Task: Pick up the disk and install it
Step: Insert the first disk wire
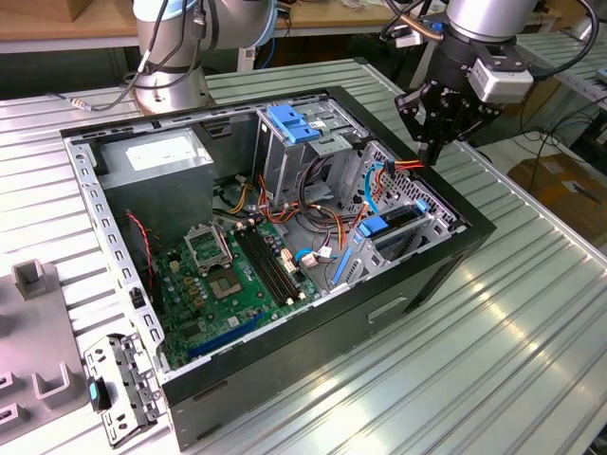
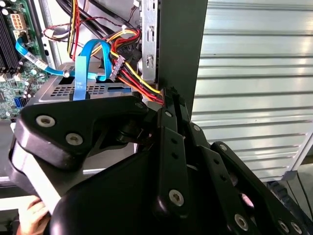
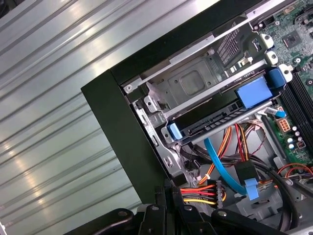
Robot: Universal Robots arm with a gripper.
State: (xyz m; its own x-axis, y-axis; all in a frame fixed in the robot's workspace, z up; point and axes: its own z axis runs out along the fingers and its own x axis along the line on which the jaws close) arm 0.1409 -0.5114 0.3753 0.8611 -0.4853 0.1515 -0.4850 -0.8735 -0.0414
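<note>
Disk (image 3: 215,123) sat in its blue frame inside the drive cage (image 3: 195,83) at the case corner, and the claw (image 1: 425,152), closed on the coloured cables, hovered over the case wall (image 3: 122,147), so good seating seemed to need a straight push along the rails, with open room over the table (image 1: 531,313) outside.

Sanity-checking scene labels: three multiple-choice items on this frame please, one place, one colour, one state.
1. The gripper hangs over: A the power supply; B the edge of the computer case by the cables; C the bare table.
2. The flat cable is: A blue; B green; C white.
3. The computer case is: A shut; B open; C upside down.
B: the exterior view shows it above the cables. A: blue in both wrist views. B: the circuit board lies exposed.
</note>
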